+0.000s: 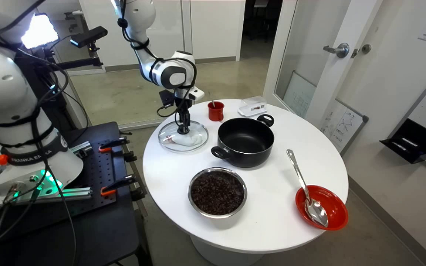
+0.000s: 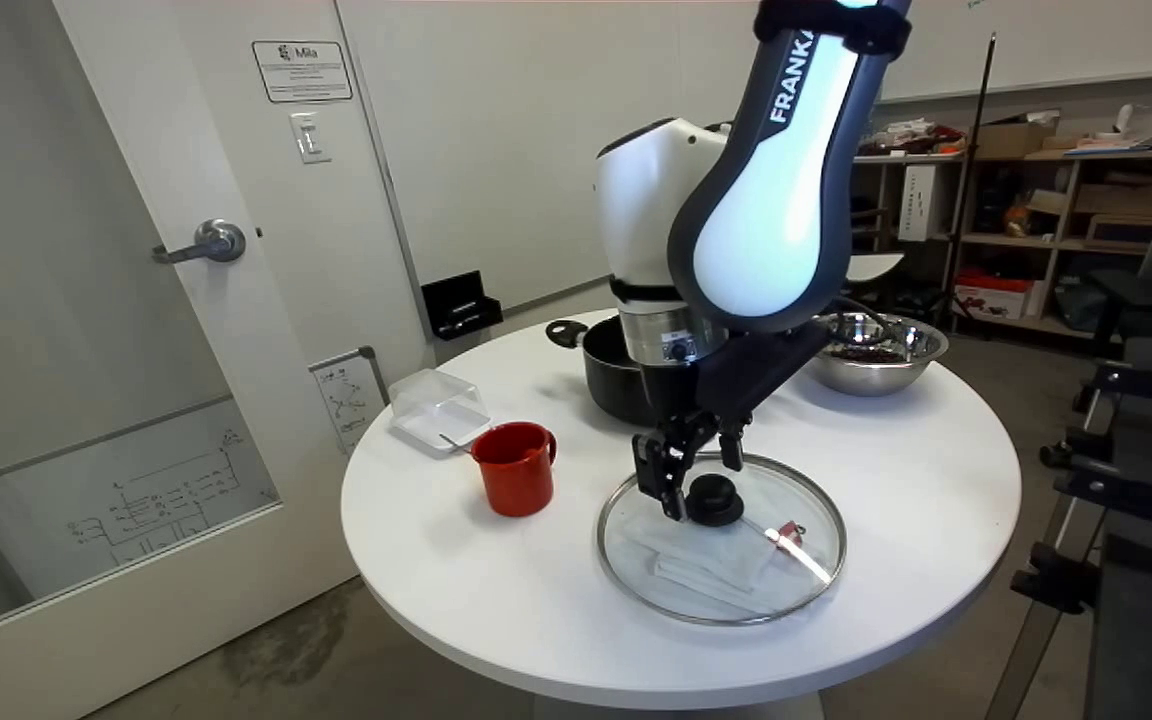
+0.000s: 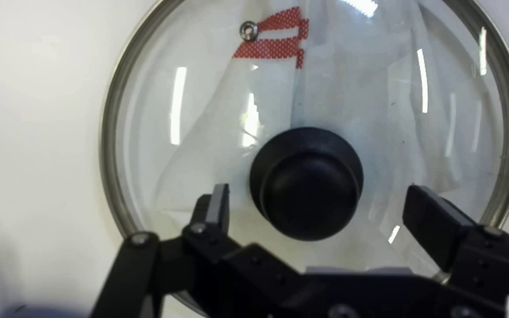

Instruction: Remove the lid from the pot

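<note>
- Gripper (image 3: 316,205), black, one; fingers (image 3: 219,212) spread wide, standing to either side of the knob (image 3: 309,190) in the wrist view, a visible gap at each; nothing gripped;
- Lid (image 2: 736,545), clear glass, silvery rim, knob at its centre; off the pot (image 1: 246,142), lying flat on the round white table (image 1: 272,221);
- White cloth-like piece (image 3: 351,79), red-patterned in part; seen through the lid;
- Red mug (image 2: 518,485), upright; near the lid;
- Pot, black, two side handles, uncovered; near the lid, apart from it;
- Steel bowl (image 2: 873,380), dark contents (image 1: 217,194); apart from the lid;
- Clear plastic box (image 2: 441,405); farther from the lid than the mug;
- Red bowl (image 1: 338,212), metal spoon (image 1: 318,214) leaning in it; well apart from the lid, across the table.
</note>
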`<action>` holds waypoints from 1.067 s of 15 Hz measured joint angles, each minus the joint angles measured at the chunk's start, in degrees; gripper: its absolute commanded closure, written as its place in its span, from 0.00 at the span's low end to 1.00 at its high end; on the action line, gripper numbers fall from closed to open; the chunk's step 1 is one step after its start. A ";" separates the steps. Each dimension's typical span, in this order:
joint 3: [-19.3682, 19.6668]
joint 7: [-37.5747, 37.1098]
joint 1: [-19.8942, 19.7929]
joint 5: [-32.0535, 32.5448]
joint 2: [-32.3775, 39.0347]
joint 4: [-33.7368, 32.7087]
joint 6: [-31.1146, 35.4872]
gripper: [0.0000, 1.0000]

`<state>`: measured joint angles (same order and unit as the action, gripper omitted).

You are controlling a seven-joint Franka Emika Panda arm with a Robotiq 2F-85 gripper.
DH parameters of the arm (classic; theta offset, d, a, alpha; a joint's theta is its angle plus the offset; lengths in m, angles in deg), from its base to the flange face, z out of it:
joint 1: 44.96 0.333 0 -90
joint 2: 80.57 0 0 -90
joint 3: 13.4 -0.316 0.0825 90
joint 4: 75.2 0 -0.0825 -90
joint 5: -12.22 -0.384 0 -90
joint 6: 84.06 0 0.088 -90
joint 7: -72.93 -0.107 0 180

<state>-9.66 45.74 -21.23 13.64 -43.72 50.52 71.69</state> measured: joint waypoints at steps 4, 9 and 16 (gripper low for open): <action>-2.65 0.07 -1.43 -1.69 -2.09 -0.12 -1.76 0.00; -4.86 0.06 -3.62 -3.98 -9.97 1.51 -8.03 0.00; -2.50 -4.24 -6.59 1.27 -24.72 5.02 -13.58 0.00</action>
<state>-12.16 41.49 -27.81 14.91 -68.44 55.54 58.11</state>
